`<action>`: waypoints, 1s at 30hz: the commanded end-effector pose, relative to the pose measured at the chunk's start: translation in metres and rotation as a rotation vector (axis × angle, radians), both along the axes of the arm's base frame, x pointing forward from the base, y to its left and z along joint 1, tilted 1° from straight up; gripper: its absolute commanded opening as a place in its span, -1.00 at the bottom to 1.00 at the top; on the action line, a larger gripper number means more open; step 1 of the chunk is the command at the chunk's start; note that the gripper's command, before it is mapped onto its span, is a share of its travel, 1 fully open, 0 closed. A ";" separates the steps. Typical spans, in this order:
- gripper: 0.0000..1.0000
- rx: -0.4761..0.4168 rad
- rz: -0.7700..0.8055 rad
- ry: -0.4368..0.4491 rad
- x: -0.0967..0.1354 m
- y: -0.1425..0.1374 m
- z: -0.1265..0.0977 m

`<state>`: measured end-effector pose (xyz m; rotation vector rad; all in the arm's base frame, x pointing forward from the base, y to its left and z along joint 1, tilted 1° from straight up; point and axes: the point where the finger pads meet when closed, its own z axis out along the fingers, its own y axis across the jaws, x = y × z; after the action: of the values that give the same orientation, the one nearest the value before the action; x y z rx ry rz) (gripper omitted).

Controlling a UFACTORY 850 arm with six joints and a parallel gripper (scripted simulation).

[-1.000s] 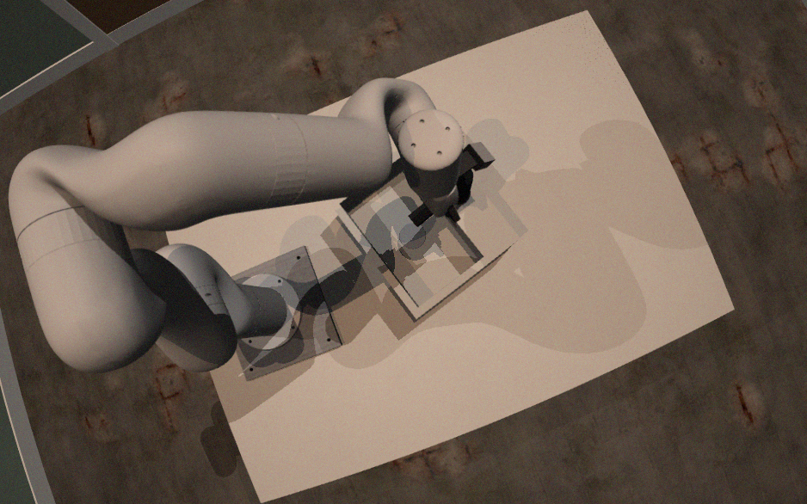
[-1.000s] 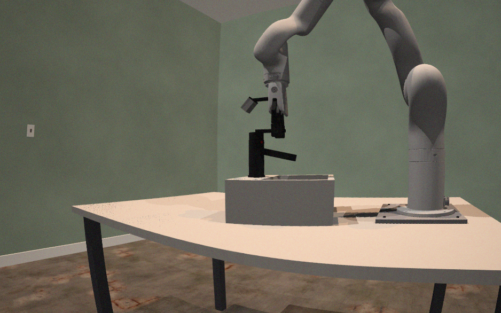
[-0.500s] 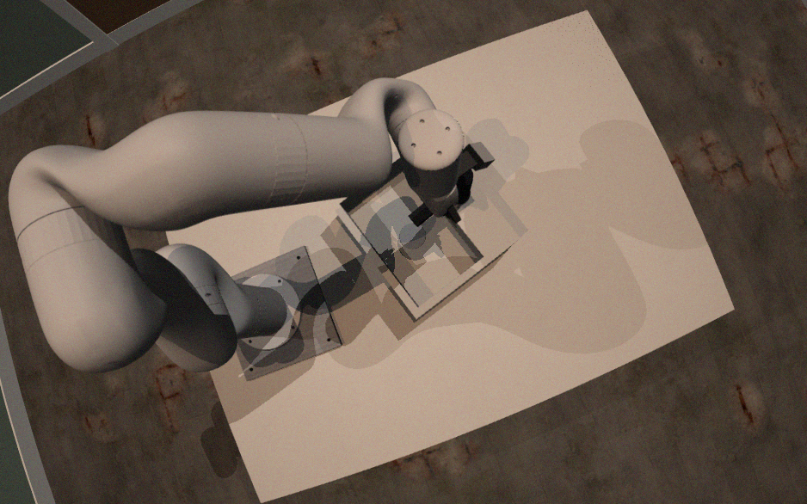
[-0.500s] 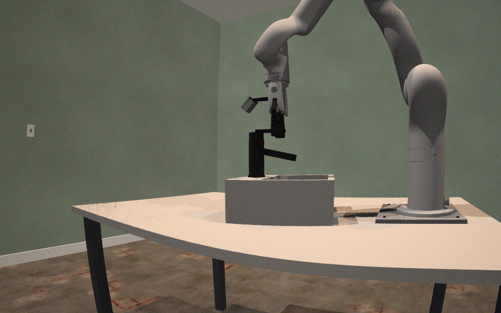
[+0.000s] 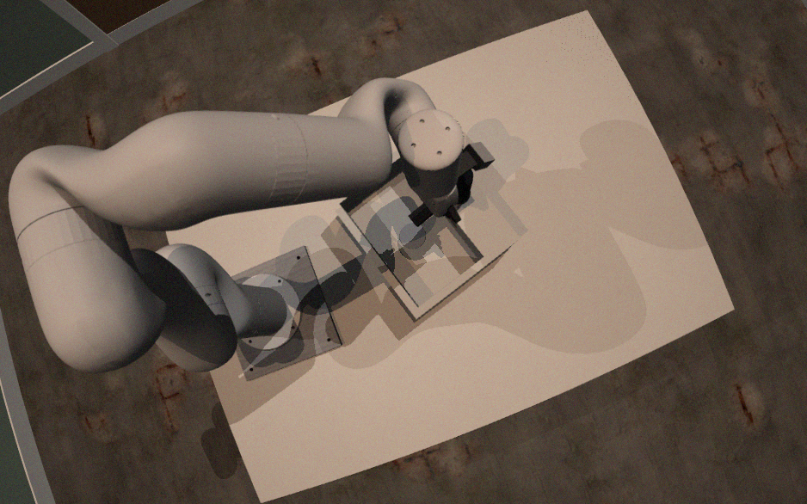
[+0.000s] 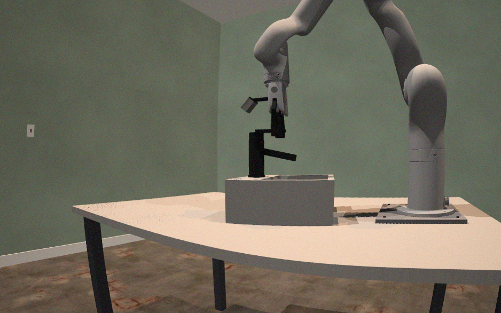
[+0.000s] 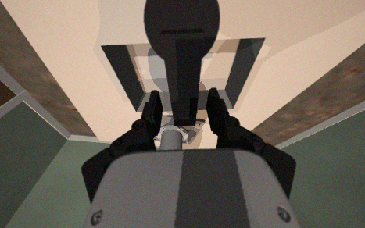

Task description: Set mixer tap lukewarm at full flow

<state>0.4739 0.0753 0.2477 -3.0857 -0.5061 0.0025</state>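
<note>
A black mixer tap (image 6: pixel 256 154) stands on the back rim of a grey sink block (image 6: pixel 279 200) on the table. Its spout (image 6: pixel 280 155) points toward the arm's base. The lever (image 6: pixel 265 132) lies about level on top of the tap and points the same way as the spout. A red dot (image 6: pixel 262 143) shows on the tap body. My gripper (image 6: pixel 278 132) hangs straight down at the lever's tip. In the wrist view the gripper (image 7: pixel 184 103) is open, with one finger on each side of the lever (image 7: pixel 183 78) and a small gap on both sides. The blue dot is hidden.
The sink block (image 5: pixel 422 241) sits mid-table with its open basin between the tap and the arm's base plate (image 5: pixel 281 312). The arm reaches over the basin from above. The wrist camera box (image 6: pixel 249 104) juts out beside the gripper.
</note>
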 end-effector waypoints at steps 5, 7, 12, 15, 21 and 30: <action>0.26 0.000 0.000 -0.002 0.001 0.000 0.001; 0.26 0.000 0.000 -0.002 0.001 0.000 0.001; 0.26 0.000 0.000 -0.002 0.001 0.000 0.001; 0.26 0.000 0.000 -0.002 0.001 0.000 0.002; 0.26 0.000 0.000 -0.002 0.001 0.000 0.008; 0.26 0.000 0.000 -0.002 0.001 0.000 0.023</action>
<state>0.4741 0.0750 0.2641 -3.0857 -0.5061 0.0015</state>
